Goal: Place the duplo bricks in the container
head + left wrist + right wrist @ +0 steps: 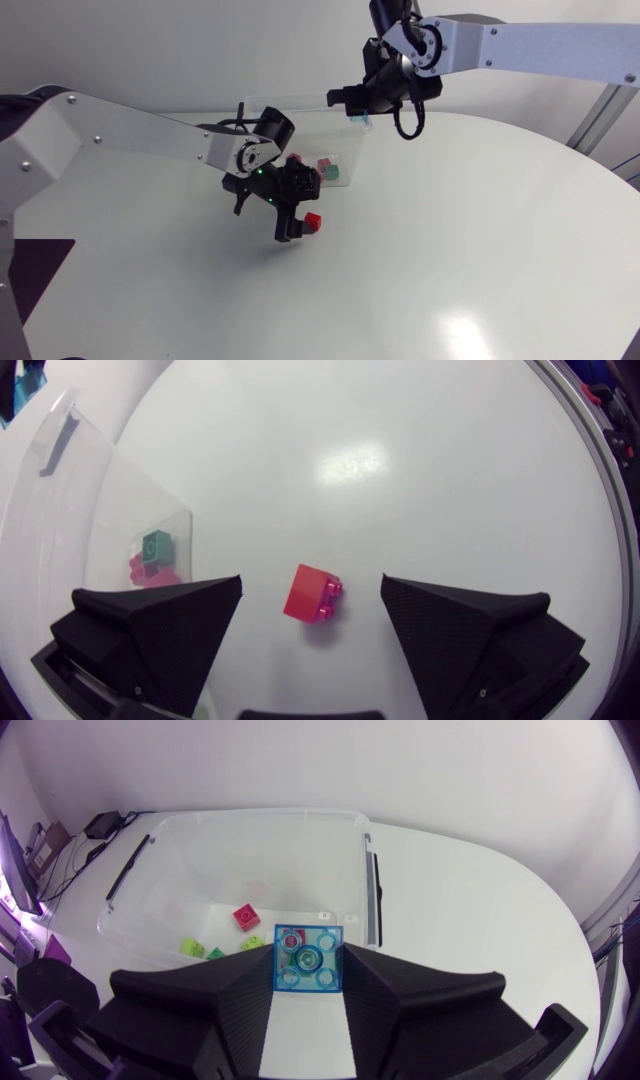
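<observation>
A red duplo brick (312,596) is seen lying on the white worktop (480,230), just outside the clear plastic container (260,814). It is framed by the left tool (311,584), whose fingers are spread wide to either side of it; neither finger is touched by the brick, and its studs are turned toward one of them. In the head view the left arm is seen coming in over the worktop, with its tool set close beside the container's near wall. A translucent blue duplo brick (309,952) is pinched between the two fingers of the right tool (308,970), gripped from both sides with its four studs turned up toward the wrist camera. This tool is held above the container, near one of its corners. Inside the container several bricks are already found: a red one (243,916) lies apart on the floor of the box, and a few green ones (190,948) are gathered near the wall closest to the right tool.
</observation>
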You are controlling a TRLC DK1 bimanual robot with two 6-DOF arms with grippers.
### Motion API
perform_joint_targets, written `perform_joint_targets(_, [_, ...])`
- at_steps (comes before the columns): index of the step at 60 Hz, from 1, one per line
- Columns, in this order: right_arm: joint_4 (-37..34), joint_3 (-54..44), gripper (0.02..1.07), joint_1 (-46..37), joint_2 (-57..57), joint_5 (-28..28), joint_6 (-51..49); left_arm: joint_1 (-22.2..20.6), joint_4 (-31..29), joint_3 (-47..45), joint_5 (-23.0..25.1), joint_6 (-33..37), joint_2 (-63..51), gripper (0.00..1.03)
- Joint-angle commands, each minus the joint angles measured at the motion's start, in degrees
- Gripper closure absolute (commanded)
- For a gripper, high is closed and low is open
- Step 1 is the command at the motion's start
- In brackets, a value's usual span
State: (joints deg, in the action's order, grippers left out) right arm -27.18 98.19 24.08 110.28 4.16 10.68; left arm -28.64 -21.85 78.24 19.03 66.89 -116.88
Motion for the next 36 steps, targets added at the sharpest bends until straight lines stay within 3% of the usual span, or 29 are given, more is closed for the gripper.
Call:
perform_joint_targets(1, [0.55,2.18,0.83,-0.78,1.78,-0.56,-0.31,0.25,-4.43,4.91,0.22,4.56,-3.18,0.07])
perform_joint_targets(24, [0.55,4.38,0.82,-0.96,3.28,-1.7,-0.83,0.34,-16.65,14.75,0.22,9.66,-10.12,0.12])
perform_joint_targets(36, [1.08,5.25,0.82,-0.96,3.71,-2.05,-0.92,0.52,-18.85,16.68,0.05,10.27,-12.67,0.25])
